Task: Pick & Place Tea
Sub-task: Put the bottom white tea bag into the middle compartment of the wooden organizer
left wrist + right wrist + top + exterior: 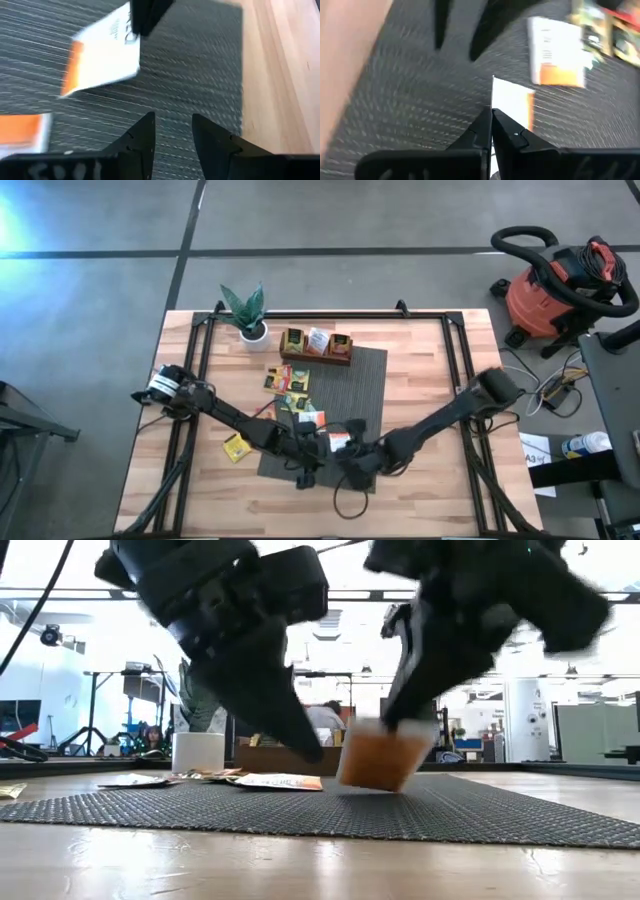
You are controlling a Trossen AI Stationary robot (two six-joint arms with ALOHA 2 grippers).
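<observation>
The right gripper held a white and orange tea bag between closed fingers above the grey mat; the left gripper hung beside it, fingers slightly apart and empty

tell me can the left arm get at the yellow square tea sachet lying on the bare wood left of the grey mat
Probably yes: the left gripper is open and empty, and the yellow square tea sachet lies alone on bare wood beside that arm.

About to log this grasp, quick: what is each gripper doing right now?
Left gripper: open, empty, above the grey mat.
Right gripper: shut on a white-and-orange tea sachet, lifted off the mat.
</observation>
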